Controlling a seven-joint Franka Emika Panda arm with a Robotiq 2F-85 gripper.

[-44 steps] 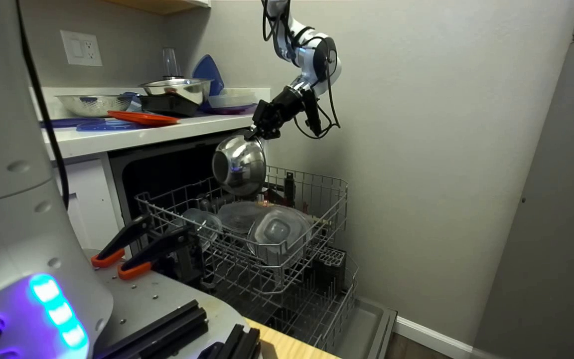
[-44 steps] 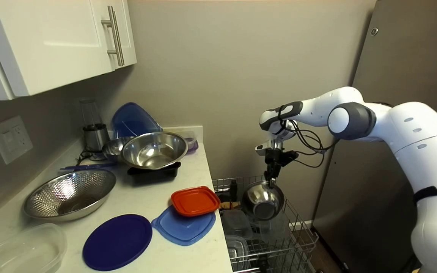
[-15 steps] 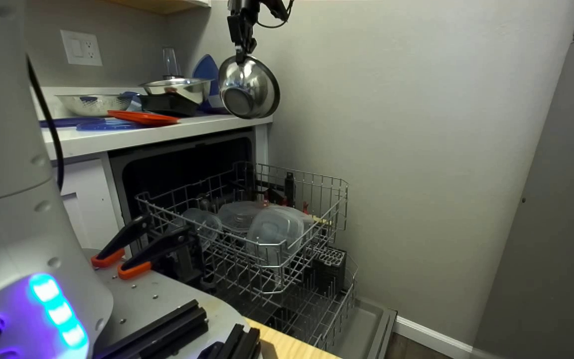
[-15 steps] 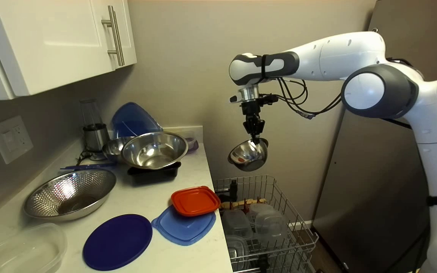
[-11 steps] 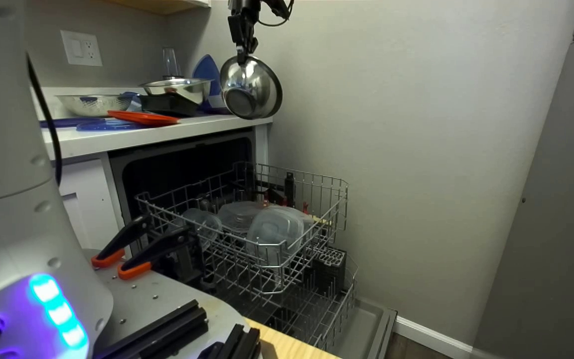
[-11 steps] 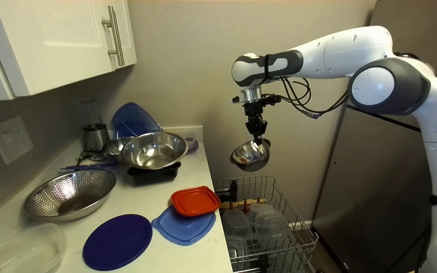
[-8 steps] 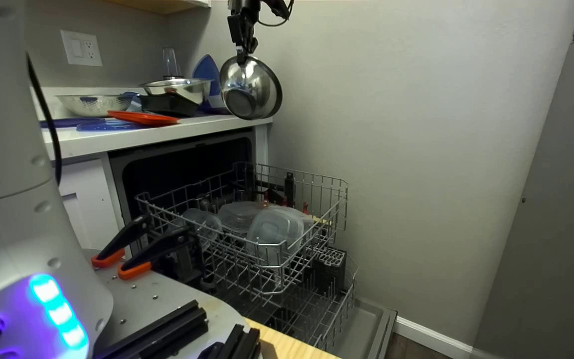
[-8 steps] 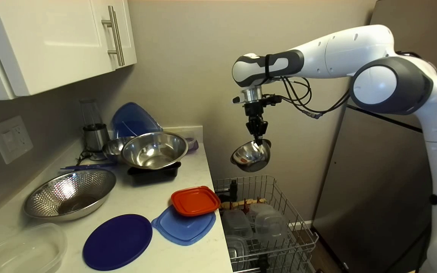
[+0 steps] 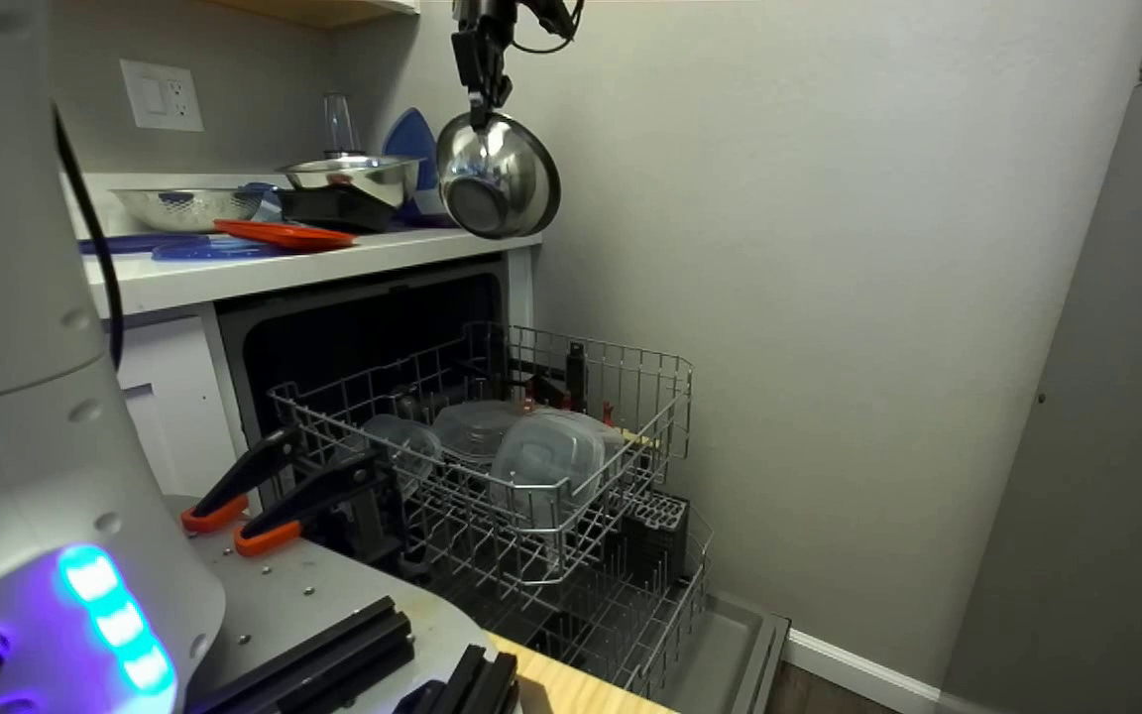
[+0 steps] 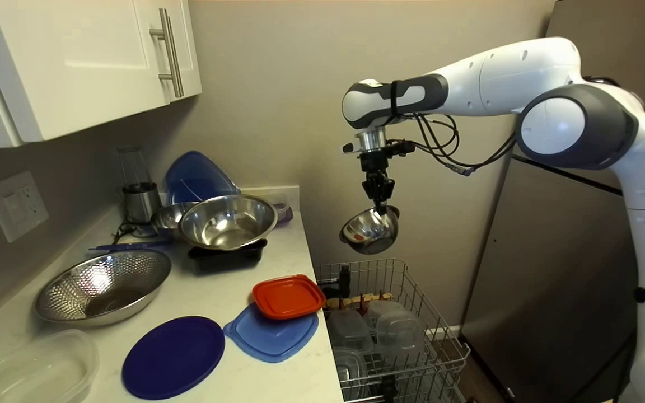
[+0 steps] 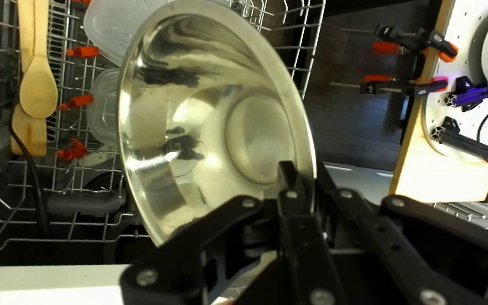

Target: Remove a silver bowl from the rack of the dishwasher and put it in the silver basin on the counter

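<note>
My gripper [image 9: 481, 114] is shut on the rim of the silver bowl [image 9: 497, 178] and holds it tilted in the air above the rack [image 9: 616, 344]. In an exterior view the gripper [image 10: 380, 207] and silver bowl [image 10: 370, 230] hang right of the counter [image 10: 244, 375]. In the wrist view one finger of the gripper [image 11: 307, 173] is inside the bowl [image 11: 197, 118], the other outside. The silver basin [image 10: 227, 223], a wide shiny vessel, rests on a black container on the counter. The dishwasher [image 9: 373, 327] is open, its rack pulled out.
Clear plastic containers [image 9: 546, 461] and wooden utensils [image 11: 38, 93] lie in the rack. On the counter are a perforated colander [image 10: 104, 288], a red lid [image 10: 289, 296], blue lids [image 10: 174, 358] and a blender [image 10: 140, 201]. A cabinet [image 10: 93, 61] hangs above the counter.
Since about three seconds ago the gripper has lifted the bowl from just over the rack to above counter height. In the last second the arm has hardly moved.
</note>
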